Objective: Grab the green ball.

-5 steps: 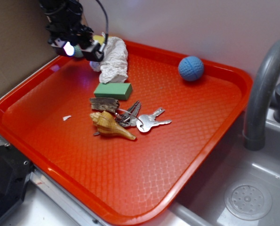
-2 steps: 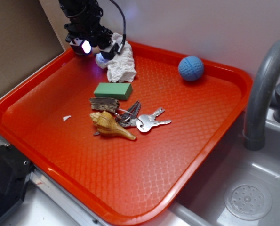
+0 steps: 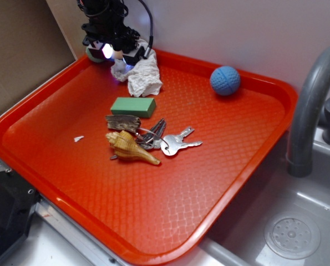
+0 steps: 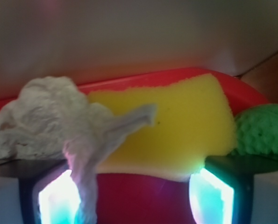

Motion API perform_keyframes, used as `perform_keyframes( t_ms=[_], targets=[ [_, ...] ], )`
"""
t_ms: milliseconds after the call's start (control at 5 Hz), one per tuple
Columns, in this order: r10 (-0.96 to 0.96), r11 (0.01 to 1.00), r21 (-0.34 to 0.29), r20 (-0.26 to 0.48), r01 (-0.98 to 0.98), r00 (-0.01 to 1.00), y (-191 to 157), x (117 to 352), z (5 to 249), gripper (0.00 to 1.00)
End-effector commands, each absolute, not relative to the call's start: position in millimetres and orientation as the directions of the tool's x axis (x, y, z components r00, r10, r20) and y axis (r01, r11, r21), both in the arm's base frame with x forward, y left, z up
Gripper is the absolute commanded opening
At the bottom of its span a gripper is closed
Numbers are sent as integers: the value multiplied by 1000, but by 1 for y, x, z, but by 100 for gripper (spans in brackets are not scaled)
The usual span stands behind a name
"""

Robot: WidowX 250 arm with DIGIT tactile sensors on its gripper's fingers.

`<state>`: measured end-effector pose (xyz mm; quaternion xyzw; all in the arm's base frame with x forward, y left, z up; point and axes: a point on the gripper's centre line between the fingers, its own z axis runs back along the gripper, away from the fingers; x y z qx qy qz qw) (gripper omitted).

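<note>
step: line up on green ball [image 4: 265, 130] | gripper [image 4: 134, 193]: spread, empty | ball seemingly outside one finger; shift toward it, clear of white cloth [image 4: 50, 121]

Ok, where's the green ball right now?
The green ball sits at the right edge of the wrist view, beside the yellow sponge; in the exterior view it peeks out at the tray's far left corner, left of the end effector.

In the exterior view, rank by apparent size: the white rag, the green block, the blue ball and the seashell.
1. white rag, though the gripper covers part of it
2. seashell and green block, too alike to separate; the shell sits nearer the camera
3. blue ball, farther back
</note>
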<state>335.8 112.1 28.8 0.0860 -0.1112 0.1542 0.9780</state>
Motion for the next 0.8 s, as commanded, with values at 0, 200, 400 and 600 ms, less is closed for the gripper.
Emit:
perform_keyframes(
  t_ms=[0,200,400,600],
  targets=[
    [262,938,148,289,-313,921,119,347,48,0],
    [247,951,122,258,-285,934,117,343,52,0],
    [193,971,96,229,-220,954,114,329,72,100],
    [164,983,42,256,-181,953,112,313,102,100]
  ],
)
